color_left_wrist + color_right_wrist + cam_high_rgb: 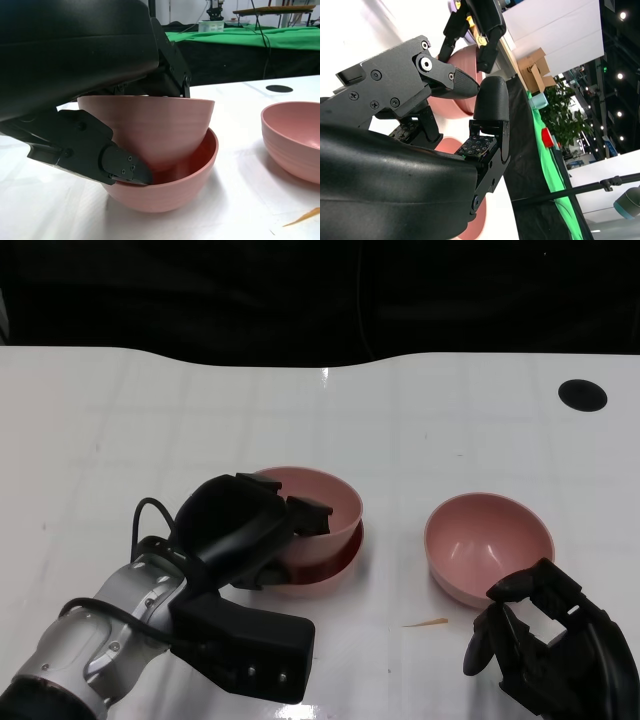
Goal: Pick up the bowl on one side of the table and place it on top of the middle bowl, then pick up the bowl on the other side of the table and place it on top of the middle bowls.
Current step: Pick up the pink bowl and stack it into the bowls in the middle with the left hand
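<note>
While the silver left forearm (110, 635) slants up from the lower left of the head view, its left hand (245, 530) grips the upper bowl (325, 502) by the near rim, with a finger (310, 515) hooked over the edge into the bowl and another finger (100, 155) pressed against its outer wall. That upper bowl sits tilted inside the middle bowl (180, 185), its base down in the hollow and its rim leaning away from level; the left wrist view shows the two pink walls nested, with the lower finger's tip lying at the middle bowl's rim. Both bowls stand on the white table (200, 420), near its centre. A black cable (150, 515) loops out from behind the left wrist.

Farther right, the right bowl (488, 545) stands upright on the table, well apart from the nested pair. A thin orange sliver (425, 622) lies on the table just in front of it. At the lower right, the right hand (545, 640) hovers just near the right bowl's front edge, its fingers (480, 645) closed and curved, holding nothing; whether a fingertip brushes the rim cannot be told. A black round mark (582, 394) lies on the table at the far right.
</note>
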Robot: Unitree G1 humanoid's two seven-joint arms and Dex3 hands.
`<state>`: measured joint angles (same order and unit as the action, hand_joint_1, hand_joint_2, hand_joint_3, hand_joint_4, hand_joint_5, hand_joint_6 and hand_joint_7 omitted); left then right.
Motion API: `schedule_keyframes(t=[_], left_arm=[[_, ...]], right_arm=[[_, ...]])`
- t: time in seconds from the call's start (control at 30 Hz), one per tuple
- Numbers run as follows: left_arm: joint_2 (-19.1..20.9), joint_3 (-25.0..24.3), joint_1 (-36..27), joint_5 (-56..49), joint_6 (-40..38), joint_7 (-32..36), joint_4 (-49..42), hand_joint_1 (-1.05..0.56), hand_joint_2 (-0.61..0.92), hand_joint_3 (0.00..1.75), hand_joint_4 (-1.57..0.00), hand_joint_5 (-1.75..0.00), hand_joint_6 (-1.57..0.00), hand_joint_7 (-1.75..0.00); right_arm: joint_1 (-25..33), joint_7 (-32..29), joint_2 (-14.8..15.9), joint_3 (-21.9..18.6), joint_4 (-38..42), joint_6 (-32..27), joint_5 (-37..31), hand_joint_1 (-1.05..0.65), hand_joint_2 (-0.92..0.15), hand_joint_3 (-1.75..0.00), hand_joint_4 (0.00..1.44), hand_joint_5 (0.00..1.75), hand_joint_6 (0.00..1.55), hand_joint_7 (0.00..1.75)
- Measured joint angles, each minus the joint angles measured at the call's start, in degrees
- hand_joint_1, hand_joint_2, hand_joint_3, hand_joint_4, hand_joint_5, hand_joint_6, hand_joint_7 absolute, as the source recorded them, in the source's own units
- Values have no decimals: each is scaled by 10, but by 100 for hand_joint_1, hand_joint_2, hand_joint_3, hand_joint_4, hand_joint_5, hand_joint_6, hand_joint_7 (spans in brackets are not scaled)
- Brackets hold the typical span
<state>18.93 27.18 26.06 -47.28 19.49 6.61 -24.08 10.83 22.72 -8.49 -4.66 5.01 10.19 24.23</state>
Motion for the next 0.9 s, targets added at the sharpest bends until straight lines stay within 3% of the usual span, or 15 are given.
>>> schedule_keyframes(t=[0.03, 0.07, 0.13, 0.33, 0.43, 0.5, 0.53, 0.57, 0.63, 0.67, 0.77, 0.9], left_arm=[[0, 1, 0, 0, 0, 0, 0, -13, 92, 13, -96, -110, -106, -7], [0, 3, 1, 0, 0, 0, -2, -12, 92, 10, -85, -139, -116, -8], [-1, 7, 3, -3, 4, 6, -9, -14, 92, 9, -78, -160, -120, -7], [-2, 12, 9, -7, 7, 14, -19, -17, 92, 10, -73, -171, -127, -9], [-2, 15, 11, -7, 9, 15, -23, -15, 92, 11, -72, -165, -126, -9], [-3, 16, 13, -6, 13, 15, -26, -16, 92, 13, -76, -141, -124, -6], [-3, 16, 13, -3, 15, 15, -27, -19, 92, 15, -80, -117, -123, -5], [-3, 16, 13, -2, 16, 14, -28, -24, 92, 16, -89, -75, -118, -2], [-3, 16, 13, 2, 16, 14, -27, -27, 92, 17, -97, -46, -116, -1], [-2, 16, 13, 2, 14, 12, -25, -56, 92, 29, -69, -23, -86, 0], [1, 16, 9, 3, -2, -7, -7, -84, 92, 45, -37, -3, -55, 0], [2, 15, -3, 2, -16, -14, 10, -90, 92, 52, -22, 0, -45, 0]], right_arm=[[0, 0, 0, 0, 0, 0, 0, -14, -66, -87, 88, 160, 73, 136], [0, 0, 0, 0, 0, 0, 0, -14, -65, -87, 89, 160, 73, 136], [0, 0, 0, 0, 0, 1, -1, -14, -66, -87, 89, 159, 73, 136], [0, 0, 0, 0, 0, 1, -1, -14, -66, -88, 89, 159, 73, 136], [0, 1, 0, 0, 0, 1, 0, -14, -66, -87, 89, 158, 74, 135], [0, 1, 0, 0, 0, 1, 0, -14, -66, -87, 90, 158, 74, 135], [0, 1, 0, 0, 0, 1, 0, -14, -66, -87, 90, 158, 74, 135], [0, 1, 0, 0, 0, 0, 0, -14, -66, -87, 90, 158, 75, 135], [0, 1, 0, 0, 0, -1, 0, -14, -66, -87, 90, 157, 75, 135], [0, 1, 0, 0, 0, -2, 0, -14, -66, -87, 90, 157, 75, 134], [0, 1, 0, 0, 0, -2, 0, -14, -66, -87, 90, 158, 75, 134], [0, 1, 0, 0, 0, -2, 0, -14, -66, -87, 90, 158, 75, 134]])
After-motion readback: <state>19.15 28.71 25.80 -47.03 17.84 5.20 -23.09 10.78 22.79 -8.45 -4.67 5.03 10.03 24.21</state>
